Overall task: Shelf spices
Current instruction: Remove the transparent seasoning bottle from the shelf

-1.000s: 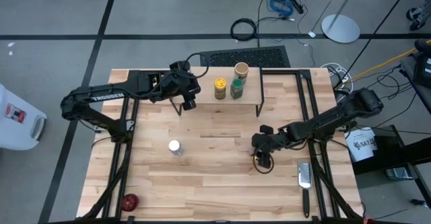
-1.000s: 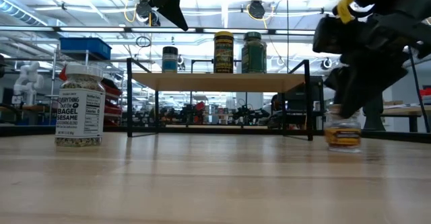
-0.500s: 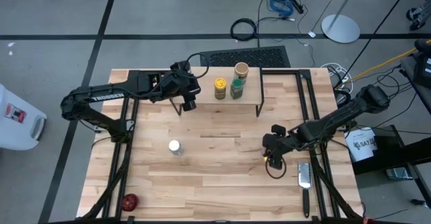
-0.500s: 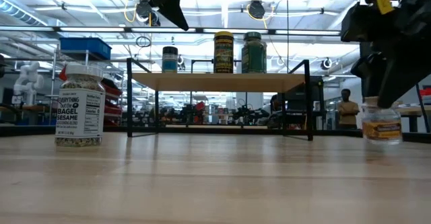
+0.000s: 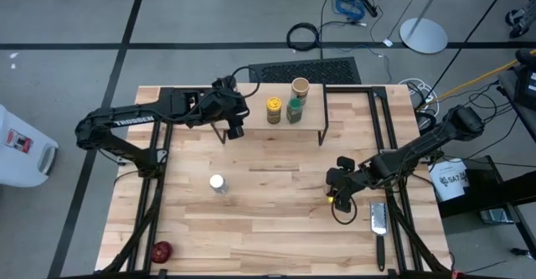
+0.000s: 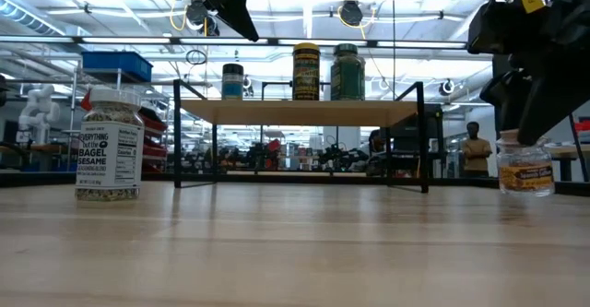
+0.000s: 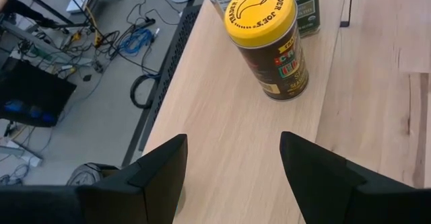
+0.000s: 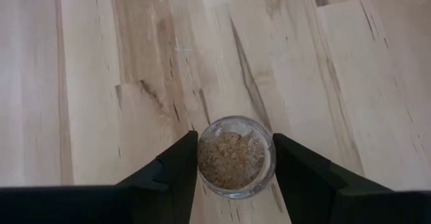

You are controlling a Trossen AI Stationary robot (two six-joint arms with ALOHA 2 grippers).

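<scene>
**Right end effector clamps a clear jar of brown seasoning above the table**

Right end effector (image 8: 234, 158) has its two dark fingers (image 8: 168, 167) pressed against opposite sides of a small clear spice jar (image 8: 236, 155), partly closed to the jar's width. Seen from the wrist, the jar's top shows a speckled brown and tan granular filling inside a glass rim. In the low view the same jar (image 6: 525, 166) hangs under the end effector with an orange-brown label, its base just above the table (image 6: 295, 252). From above, this end effector (image 5: 338, 197) sits on the right half of the table, near the metal grater (image 5: 378, 218) and well apart from the shelf (image 5: 251, 95).

Left end effector (image 7: 232, 160) hovers over the left end of the shelf's wood top with its fingers spread apart and nothing between them. Just ahead of it stands a yellow-lidded jar (image 7: 268, 39) with a dark label, upright on the plank, and beside that a dark green jar (image 7: 306, 5), partly cut off.

From above, the shelf carries three jars close together: the yellow one (image 5: 273, 108), the green-lidded one (image 5: 294, 109) just beside it, and a tan one (image 5: 300, 87) behind them.

A white-capped jar (image 6: 110, 156) of seed mix stands upright alone on the table's left half, well apart from the shelf. A small red round object (image 5: 161, 250) lies near the table's front left corner.
</scene>
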